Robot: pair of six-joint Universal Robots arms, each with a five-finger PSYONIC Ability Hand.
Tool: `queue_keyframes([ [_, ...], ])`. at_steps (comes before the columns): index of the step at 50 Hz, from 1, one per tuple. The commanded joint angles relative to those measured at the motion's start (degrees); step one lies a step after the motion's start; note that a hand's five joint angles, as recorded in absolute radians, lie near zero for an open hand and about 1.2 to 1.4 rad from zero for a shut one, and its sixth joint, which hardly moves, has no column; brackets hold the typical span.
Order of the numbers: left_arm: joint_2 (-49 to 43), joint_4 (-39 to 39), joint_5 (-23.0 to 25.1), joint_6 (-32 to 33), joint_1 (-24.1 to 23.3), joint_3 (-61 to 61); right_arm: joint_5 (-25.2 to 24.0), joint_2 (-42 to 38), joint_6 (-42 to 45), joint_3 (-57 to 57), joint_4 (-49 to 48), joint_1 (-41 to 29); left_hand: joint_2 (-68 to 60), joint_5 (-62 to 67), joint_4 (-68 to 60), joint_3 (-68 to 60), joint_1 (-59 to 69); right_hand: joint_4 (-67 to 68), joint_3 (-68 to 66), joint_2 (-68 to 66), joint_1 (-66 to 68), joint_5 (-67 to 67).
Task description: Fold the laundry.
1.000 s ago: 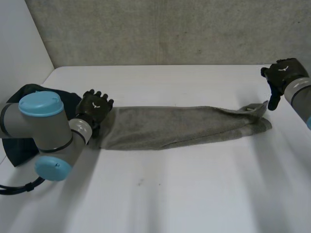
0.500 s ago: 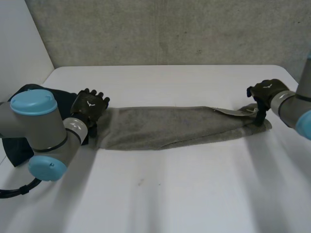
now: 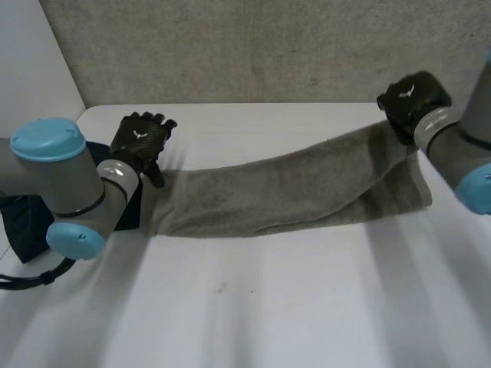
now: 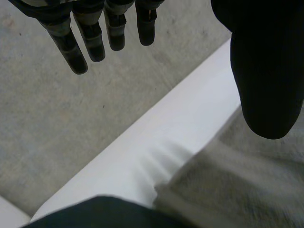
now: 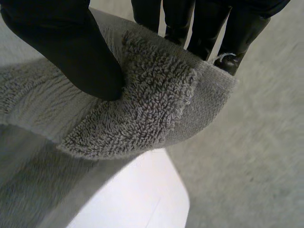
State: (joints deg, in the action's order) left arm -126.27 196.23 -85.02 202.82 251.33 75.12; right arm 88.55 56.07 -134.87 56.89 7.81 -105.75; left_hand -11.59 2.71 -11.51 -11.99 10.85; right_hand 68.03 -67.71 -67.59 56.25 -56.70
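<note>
I am holding one end of the grey towel [image 3: 284, 192] up off the white bench [image 3: 268, 307].
My right robot hand [image 3: 410, 100] is pinching that end's corner between thumb and fingers, while the rest is lying stretched across the bench. My left robot hand [image 3: 142, 142] is hovering by the other end with straight fingers gripping nothing, next to a dark cloth [image 3: 19, 230].

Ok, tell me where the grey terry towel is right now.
In the head view, the grey terry towel stretches across the white table, its right end pinched up in the right hand, its left end beside the left hand.
</note>
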Motion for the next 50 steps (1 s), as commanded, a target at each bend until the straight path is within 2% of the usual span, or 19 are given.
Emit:
queue_keyframes([
  [1,-3.6,-0.3,4.6,-3.7,-0.8,-5.1,-6.2,16.4,0.0,11.7,0.5,-0.4,1.6,-2.7,1.5,2.0,-0.8,12.0,-12.3,-12.4,23.8,-13.3],
  [12,-12.1,-0.8,6.4,-3.5,-3.1,-11.7,-9.5,30.1,0.0,20.7,0.1,0.3,1.6,-2.7,1.5,2.0,-0.8,12.0,-12.3,-12.4,23.8,-13.3],
  [21,-16.9,-3.2,6.4,-3.3,-3.6,-17.2,-10.2,35.6,-0.2,22.5,0.0,-0.2,0.9,-2.0,0.8,1.3,-0.1,12.0,-12.3,-12.4,23.8,-13.3],
  [33,-19.9,-4.5,6.7,-3.3,-5.0,-22.9,-15.4,43.9,-0.7,24.8,0.0,-0.3,0.4,-1.5,0.3,0.8,0.4,12.0,-12.3,-12.4,23.8,-13.3],
  [44,-21.7,-10.3,16.3,-3.9,-8.0,-26.2,-15.6,45.4,-0.5,25.2,0.0,-0.4,-2.2,1.0,-2.2,-1.8,2.9,12.0,-12.3,-12.4,23.8,-13.3],
  [48,-21.9,-11.6,18.6,-4.0,-8.7,-27.1,-15.5,45.4,-0.5,24.9,-0.1,-0.4,-20.8,19.6,-20.8,-20.4,21.5,12.0,-12.3,-12.4,23.8,-13.3],
  [50,-22.7,-12.3,18.5,-4.2,-8.7,-28.5,-15.4,45.4,-0.4,24.8,-0.1,-0.3,-54.7,53.5,-54.7,-54.3,55.4,12.0,-12.3,-12.4,23.8,-13.3],
])
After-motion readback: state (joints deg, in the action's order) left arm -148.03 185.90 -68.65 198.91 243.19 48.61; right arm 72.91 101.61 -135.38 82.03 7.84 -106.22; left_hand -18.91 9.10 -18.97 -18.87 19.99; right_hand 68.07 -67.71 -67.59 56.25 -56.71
